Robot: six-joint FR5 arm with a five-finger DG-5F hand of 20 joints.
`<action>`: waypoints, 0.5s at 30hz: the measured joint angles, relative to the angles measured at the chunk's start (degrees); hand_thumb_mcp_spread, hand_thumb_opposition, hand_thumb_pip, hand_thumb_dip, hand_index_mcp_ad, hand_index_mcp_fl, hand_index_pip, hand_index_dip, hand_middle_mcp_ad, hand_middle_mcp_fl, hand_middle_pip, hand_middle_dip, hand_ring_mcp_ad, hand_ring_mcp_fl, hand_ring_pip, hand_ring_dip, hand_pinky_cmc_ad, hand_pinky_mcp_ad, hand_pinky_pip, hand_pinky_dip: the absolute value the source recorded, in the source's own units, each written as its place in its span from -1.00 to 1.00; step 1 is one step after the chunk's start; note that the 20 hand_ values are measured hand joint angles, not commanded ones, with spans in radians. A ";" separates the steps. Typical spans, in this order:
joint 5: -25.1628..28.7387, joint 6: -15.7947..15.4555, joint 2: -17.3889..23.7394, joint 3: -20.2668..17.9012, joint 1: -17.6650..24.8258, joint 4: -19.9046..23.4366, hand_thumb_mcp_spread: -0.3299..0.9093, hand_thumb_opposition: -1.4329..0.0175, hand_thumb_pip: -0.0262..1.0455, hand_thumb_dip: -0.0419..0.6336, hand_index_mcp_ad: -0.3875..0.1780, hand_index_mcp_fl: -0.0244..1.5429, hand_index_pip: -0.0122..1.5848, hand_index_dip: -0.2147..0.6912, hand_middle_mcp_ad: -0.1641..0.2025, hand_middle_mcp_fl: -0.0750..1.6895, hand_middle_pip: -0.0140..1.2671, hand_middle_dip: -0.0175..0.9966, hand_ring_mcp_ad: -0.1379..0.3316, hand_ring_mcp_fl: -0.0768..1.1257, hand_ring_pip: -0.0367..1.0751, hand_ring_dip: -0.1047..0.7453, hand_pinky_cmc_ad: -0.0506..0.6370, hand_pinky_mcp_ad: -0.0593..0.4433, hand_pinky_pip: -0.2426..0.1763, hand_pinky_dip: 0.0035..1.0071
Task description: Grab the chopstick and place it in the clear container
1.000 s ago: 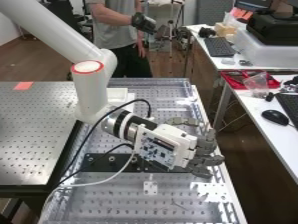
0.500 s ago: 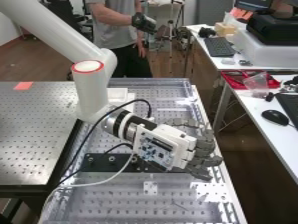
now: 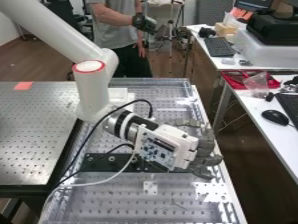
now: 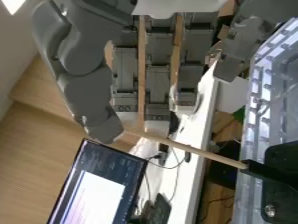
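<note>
In the high view the hand (image 3: 205, 152) is over the right part of the perforated bench, its fingers slightly bent and loosely spread. In the wrist view the hand (image 4: 158, 82) has its fingers long and nearly straight, with the thumb apart from them. A thin wooden chopstick (image 4: 193, 150) runs slanting just past the fingertips. One end lies by the thumb's tip, the other meets a black piece (image 4: 266, 172) at the bench; no finger is curled round it. Whether the chopstick touches the fingertips, I cannot tell. I cannot make out a clear container with certainty.
A black bar (image 3: 110, 162) lies across the perforated bench (image 3: 126, 205), and cables loop beside the wrist. Behind the arm stands a white box (image 3: 117, 95). To the right is a white table (image 3: 266, 132) with a mouse, a keyboard and a red tray (image 3: 233, 79).
The fingers have shifted slightly and sit a little closer together. The arm has barely moved.
</note>
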 joint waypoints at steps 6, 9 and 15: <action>-0.07 -0.10 -0.16 0.25 -0.06 0.04 0.49 -0.15 0.15 -0.14 0.06 -0.56 0.86 -0.45 -0.04 -0.20 0.27 0.39 -0.20 0.03 -0.77 0.49 0.37 0.24 0.44 -0.63; 0.38 0.00 -0.21 0.34 -0.09 0.07 0.49 -0.18 0.13 -0.17 0.06 -0.50 0.88 -0.45 -0.06 -0.18 0.27 0.39 -0.18 0.03 -0.76 0.49 0.35 0.24 0.44 -0.63; 1.45 -0.39 -0.23 0.54 -0.08 -0.05 0.52 -0.23 0.12 -0.17 0.07 -0.40 0.88 -0.46 -0.05 -0.04 0.28 0.38 -0.20 0.16 -0.76 0.53 0.41 0.25 0.52 -0.62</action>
